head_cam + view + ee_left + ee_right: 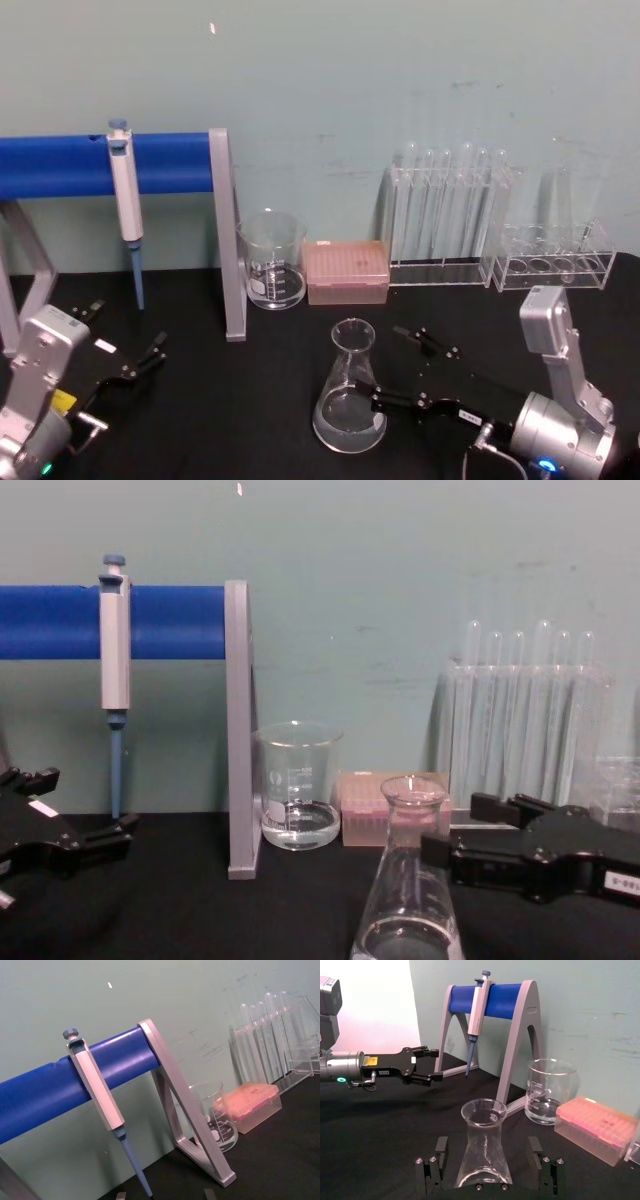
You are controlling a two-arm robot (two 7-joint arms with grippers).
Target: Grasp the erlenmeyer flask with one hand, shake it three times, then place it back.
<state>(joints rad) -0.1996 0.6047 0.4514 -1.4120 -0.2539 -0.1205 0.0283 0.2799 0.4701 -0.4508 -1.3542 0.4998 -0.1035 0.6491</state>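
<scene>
The erlenmeyer flask point(350, 400) point(482, 1152) point(408, 890) stands upright on the black table, front centre, clear glass and holding some clear liquid at the bottom. My right gripper point(390, 365) point(488, 1152) point(455, 828) reaches in from the right and is open. Its two fingers point(441, 1152) flank the flask's lower body with a gap on each side in the right wrist view. At the front left, my left gripper point(125, 335) point(431, 1063) point(85, 805) hovers low over the table, open and holding nothing, well away from the flask.
A glass beaker point(272, 260) and a pink tip box point(345, 270) stand behind the flask. A pipette point(125, 195) hangs on the blue-barred stand point(228, 240) at the left. Test tube racks point(450, 215) point(555, 262) line the back right wall.
</scene>
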